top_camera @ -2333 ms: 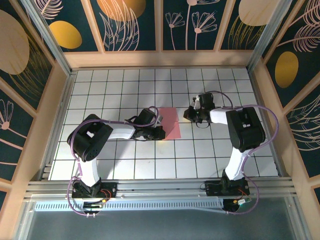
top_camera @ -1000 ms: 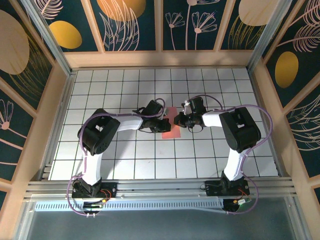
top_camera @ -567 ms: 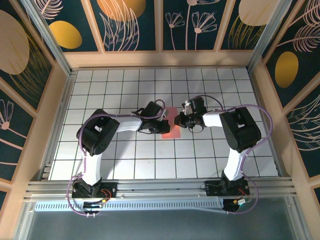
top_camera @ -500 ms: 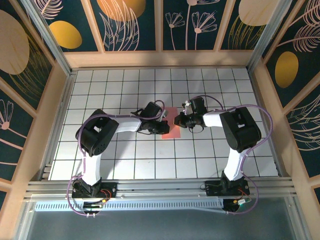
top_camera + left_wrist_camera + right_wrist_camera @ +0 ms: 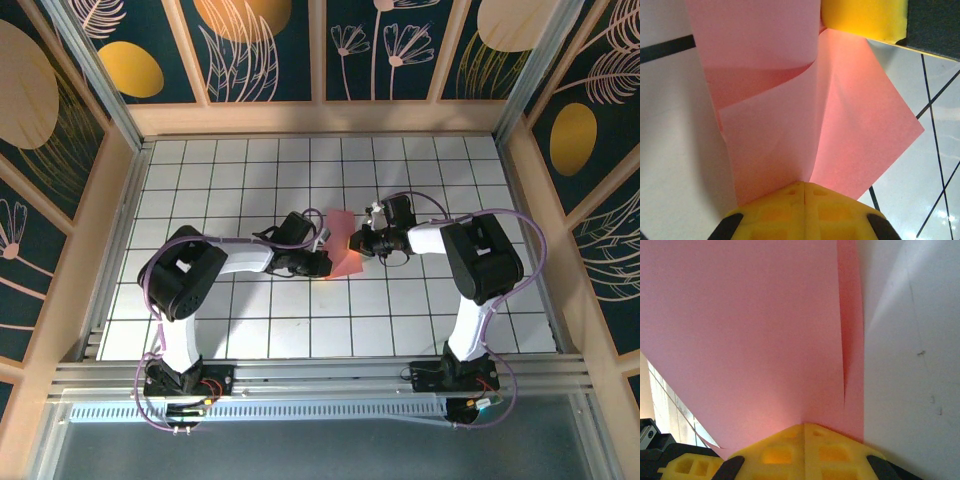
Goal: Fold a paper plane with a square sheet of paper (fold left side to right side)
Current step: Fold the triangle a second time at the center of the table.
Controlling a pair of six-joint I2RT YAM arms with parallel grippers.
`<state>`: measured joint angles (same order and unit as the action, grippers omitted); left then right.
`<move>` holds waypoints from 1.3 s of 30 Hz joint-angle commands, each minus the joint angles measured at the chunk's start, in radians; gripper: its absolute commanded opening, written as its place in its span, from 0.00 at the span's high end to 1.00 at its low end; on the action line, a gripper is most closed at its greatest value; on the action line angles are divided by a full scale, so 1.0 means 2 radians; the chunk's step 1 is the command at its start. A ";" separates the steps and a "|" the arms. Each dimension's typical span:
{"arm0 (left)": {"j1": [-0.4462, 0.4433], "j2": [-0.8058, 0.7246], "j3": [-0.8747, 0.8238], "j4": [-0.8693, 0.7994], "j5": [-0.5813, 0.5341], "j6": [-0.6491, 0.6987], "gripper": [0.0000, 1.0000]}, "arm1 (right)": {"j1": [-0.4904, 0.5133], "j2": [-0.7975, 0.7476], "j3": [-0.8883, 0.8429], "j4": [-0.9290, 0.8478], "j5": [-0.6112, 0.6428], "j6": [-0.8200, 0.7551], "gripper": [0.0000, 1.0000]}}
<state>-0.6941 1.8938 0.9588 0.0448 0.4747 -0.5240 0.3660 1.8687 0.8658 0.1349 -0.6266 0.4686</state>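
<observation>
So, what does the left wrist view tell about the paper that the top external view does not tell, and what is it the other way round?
Left wrist view: the square sheet of paper is doubled into overlapping layers with a curled flap, and one edge runs into the shut left claw.
Top external view: the sheet lies near the middle of the white grid table, with a claw at each side of it.
Both: the pink sheet, and the right claw at its opposite edge.
</observation>
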 commanded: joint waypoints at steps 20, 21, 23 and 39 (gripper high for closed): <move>0.000 -0.005 0.078 -0.020 -0.015 -0.018 0.93 | -0.031 -0.111 -0.013 -0.059 0.061 -0.038 0.75; 0.003 -0.013 0.071 -0.015 -0.020 -0.024 0.93 | -0.032 -0.115 -0.016 -0.062 0.061 -0.040 0.74; 0.010 -0.029 0.057 -0.006 -0.025 -0.037 0.93 | -0.030 -0.116 -0.021 -0.059 0.051 -0.038 0.80; 0.024 -0.061 -0.015 0.045 -0.017 -0.090 0.93 | 0.009 -0.038 -0.004 -0.006 0.013 -0.007 1.00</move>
<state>-0.6479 1.7824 0.9344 0.0872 0.4297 -0.6792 0.3759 1.7649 0.8200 0.0978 -0.5961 0.4511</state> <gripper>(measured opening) 0.068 0.047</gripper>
